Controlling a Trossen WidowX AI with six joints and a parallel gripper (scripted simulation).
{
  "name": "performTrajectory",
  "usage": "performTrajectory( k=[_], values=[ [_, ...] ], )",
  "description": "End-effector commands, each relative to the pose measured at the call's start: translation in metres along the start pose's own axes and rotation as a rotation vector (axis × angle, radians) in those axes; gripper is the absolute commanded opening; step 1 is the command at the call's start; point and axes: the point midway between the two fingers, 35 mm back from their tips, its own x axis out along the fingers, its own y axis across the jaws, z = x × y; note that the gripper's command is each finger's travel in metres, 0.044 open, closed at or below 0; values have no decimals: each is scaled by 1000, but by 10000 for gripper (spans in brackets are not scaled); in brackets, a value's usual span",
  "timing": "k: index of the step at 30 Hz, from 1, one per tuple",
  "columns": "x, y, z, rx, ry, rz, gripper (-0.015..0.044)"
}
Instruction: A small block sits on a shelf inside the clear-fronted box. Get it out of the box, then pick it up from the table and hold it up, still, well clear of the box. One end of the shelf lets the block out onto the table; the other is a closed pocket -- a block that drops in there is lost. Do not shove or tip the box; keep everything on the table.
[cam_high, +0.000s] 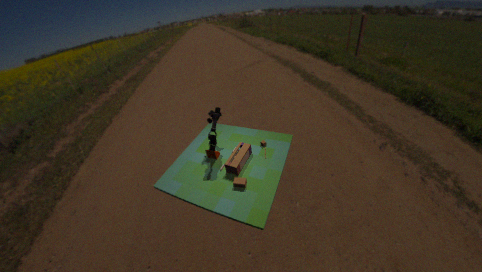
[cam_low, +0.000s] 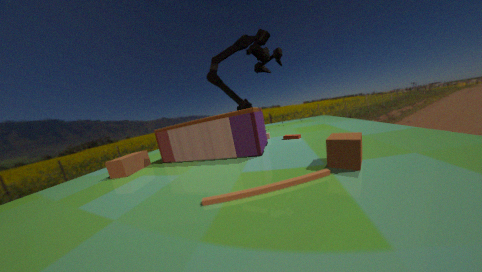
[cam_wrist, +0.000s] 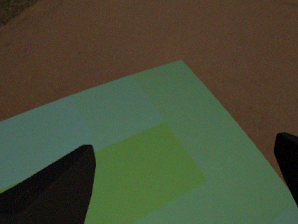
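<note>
The box (cam_high: 238, 159) (cam_low: 200, 140) stands on the mat, long and low, with a brown top. The exterior view shows a pale side panel with a red end and a purple end. The clear front, the shelf and the small block inside cannot be made out in any view. My gripper (cam_low: 275, 68) (cam_wrist: 189, 149) is open, its fingers wide apart with nothing between them. It hangs high above the mat, well above the box top in the exterior view. The wrist view shows only mat and ground past the fingers.
A brown oblong block (cam_high: 240, 183) (cam_low: 128, 165) lies by the box's red end. A brown cube (cam_high: 263, 143) (cam_low: 344, 151) stands beyond the purple end, near a thin bar (cam_low: 265, 188). A flat red piece (cam_low: 292, 136) lies farther back. The mat's corner (cam_wrist: 175, 72) shows in the wrist view.
</note>
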Motion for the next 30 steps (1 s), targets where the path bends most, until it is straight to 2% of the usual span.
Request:
performTrajectory(
  k=[1,4,8,13,17,23,30],
  values=[
    [1,0,0,0,5,-1,400],
    [13,-4,-5,0,73,-16,400],
    [45,-17,-25,-23,264,-37,400],
    [76,-42,-68,-17,521,-52,400],
    [86,-65,-112,23,715,-56,400],
    [70,-97,-185,138,971,-55,400],
    [8,-117,-266,346,1194,-64,400]
  ],
)
